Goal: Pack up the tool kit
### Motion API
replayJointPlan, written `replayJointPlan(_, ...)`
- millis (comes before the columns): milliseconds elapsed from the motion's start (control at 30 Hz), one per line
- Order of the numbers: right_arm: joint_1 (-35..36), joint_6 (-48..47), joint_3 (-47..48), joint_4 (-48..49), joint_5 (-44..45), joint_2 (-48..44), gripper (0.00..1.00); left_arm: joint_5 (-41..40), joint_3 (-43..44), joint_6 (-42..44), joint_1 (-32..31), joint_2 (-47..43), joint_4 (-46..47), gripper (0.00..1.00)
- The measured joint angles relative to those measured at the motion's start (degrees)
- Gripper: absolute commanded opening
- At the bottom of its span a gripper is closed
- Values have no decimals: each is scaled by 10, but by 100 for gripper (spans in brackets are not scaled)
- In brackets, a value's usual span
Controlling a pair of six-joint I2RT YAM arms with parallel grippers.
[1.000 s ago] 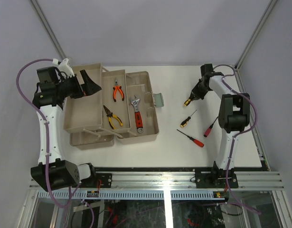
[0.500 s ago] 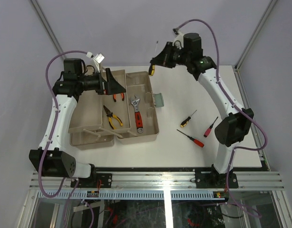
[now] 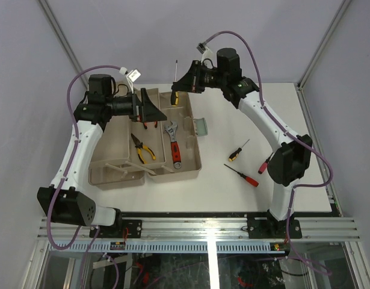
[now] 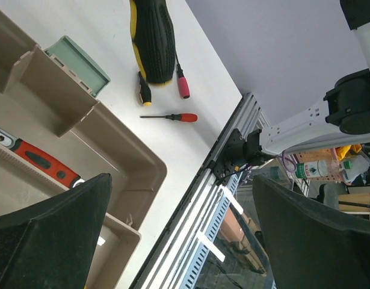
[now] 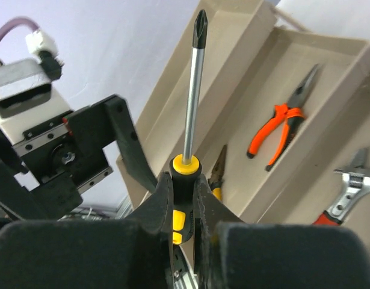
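The right end effector (image 3: 183, 85), shifted leftward, is clamping a black-yellow screwdriver (image 3: 175, 98) over the far edge of the tan plastic toolbox (image 3: 191, 152), the left end effector (image 3: 150, 107) gaping.

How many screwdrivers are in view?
4. One screwdriver in the right gripper near the toolbox; on the table: a yellow-black one, a red one partly behind the right arm, another red one nearer the front edge. Others may be hidden.

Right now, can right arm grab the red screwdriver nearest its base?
Probably not yet: the right hand is shut on a yellow-and-black screwdriver over the toolbox. The red screwdriver lies uncovered on the table, so after unloading, likely yes.
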Motion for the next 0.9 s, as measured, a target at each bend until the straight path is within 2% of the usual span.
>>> replayJointPlan(367,52,20,-6,42,-10,0,0,-15,-17,-70,-18,2,95,100)
replayJointPlan(633,59,29,-6,51,-11,0,0,-40,-38,-97,-28,3,143,89)
replayJointPlan(767,61,33,-6,51,-12,0,0,-54,-50,-109,-28,3,162,79)
replayJointPlan(900,63,35,-6,52,-17,0,0,-64,-55,-121,-28,2,177,60)
